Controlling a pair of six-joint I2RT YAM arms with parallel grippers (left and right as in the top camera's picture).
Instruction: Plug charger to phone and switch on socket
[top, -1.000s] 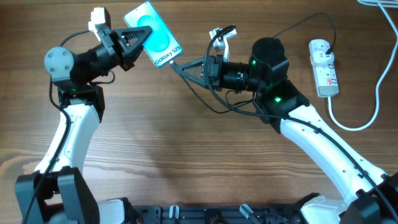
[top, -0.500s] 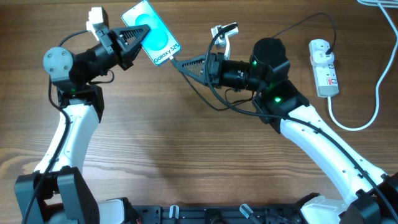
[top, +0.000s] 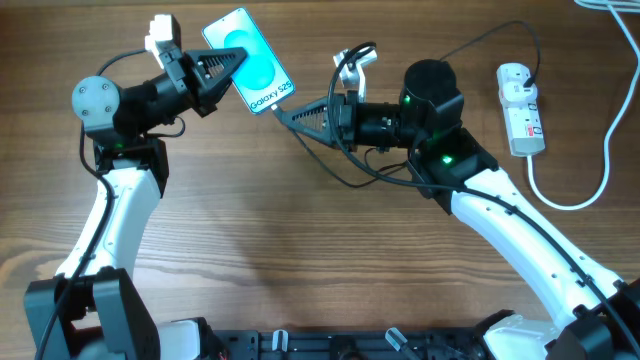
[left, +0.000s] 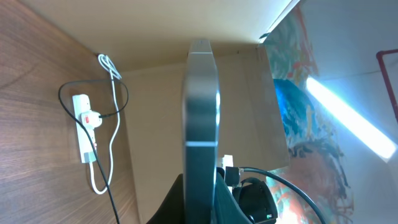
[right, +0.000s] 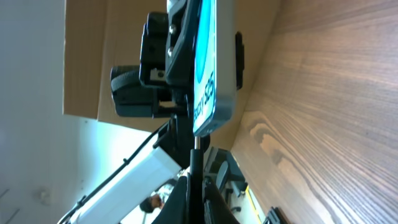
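Observation:
My left gripper (top: 228, 68) is shut on the phone (top: 250, 58) and holds it above the table, its light-blue "Galaxy S25" screen facing up. In the left wrist view the phone (left: 201, 124) stands edge-on between the jaws of that gripper (left: 200, 200). My right gripper (top: 279, 109) is shut on the black plug of the charger (right: 196, 163). The metal tip (right: 196, 142) meets the phone's (right: 208, 62) bottom edge; I cannot tell whether it is inside. The black cable (top: 480, 38) runs to a white adapter (top: 514, 77) in the socket (top: 524, 122).
The socket's thick white cord (top: 585, 195) loops along the table's right side and leaves at the top right. Slack black cable (top: 365, 175) hangs under the right wrist. The socket (left: 84, 127) also shows far left in the left wrist view.
The phone has shifted slightly to the right and down. The right gripper's tip with the plug stayed at the phone's bottom edge.

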